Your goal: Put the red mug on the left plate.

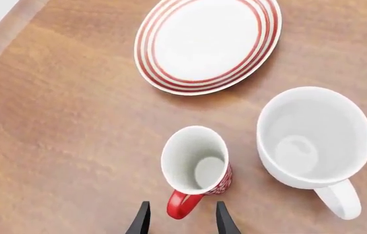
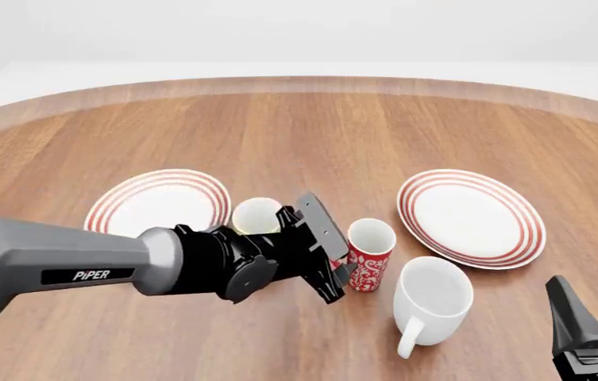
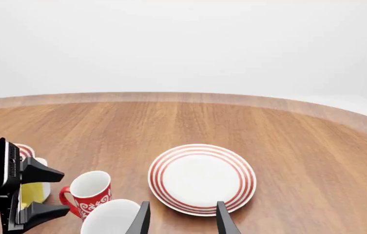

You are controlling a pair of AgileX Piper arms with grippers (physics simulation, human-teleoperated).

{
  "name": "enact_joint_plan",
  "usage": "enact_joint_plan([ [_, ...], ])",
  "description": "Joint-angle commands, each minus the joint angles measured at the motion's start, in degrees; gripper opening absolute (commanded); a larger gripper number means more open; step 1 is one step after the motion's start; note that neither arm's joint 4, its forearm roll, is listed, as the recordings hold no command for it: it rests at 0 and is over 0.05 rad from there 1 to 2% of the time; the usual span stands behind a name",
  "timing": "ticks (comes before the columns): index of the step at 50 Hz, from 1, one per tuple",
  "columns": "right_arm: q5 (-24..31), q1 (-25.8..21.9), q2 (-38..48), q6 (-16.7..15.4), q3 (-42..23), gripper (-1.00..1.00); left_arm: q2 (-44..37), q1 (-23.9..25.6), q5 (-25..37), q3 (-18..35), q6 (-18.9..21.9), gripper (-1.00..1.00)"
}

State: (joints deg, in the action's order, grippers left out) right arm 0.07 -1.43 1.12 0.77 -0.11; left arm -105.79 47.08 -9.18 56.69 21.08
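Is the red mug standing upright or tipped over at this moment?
Upright. The red mug stands on its base on the table, its round opening facing up; the left wrist view looks down into its white, empty inside.

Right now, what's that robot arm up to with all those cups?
The left gripper is open, its fingers on either side of the red mug's handle, not yet closed. The mug stands upright on the table beside the white mug. The left plate, where it should go, is bare. The right gripper waits open, off to the side.
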Motion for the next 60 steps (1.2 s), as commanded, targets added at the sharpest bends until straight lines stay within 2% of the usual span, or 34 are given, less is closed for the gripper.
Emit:
enact_joint_plan([
  [1, 0.0, 0.0, 0.0, 0.0, 0.0, 1.00, -0.8, 0.3, -0.3, 0.2, -0.7, 1.00],
  [25, 0.0, 0.0, 0.0, 0.0, 0.0, 1.00, -2.4, 0.5, -1.9, -0.5, -1.0, 1.00],
  [26, 0.0, 0.0, 0.0, 0.0, 0.0, 1.00, -2.5, 0.2, -2.2, -0.6, -0.4, -1.00],
  [45, 0.0, 0.0, 0.0, 0.0, 0.0, 1.00, -2.9, -2.2, -3.9, -0.2, 1.4, -1.00],
  [60, 0.0, 0.0, 0.0, 0.0, 0.0, 1.00, 7.9, -2.6, -1.4, -3.0, 2.5, -1.00],
])
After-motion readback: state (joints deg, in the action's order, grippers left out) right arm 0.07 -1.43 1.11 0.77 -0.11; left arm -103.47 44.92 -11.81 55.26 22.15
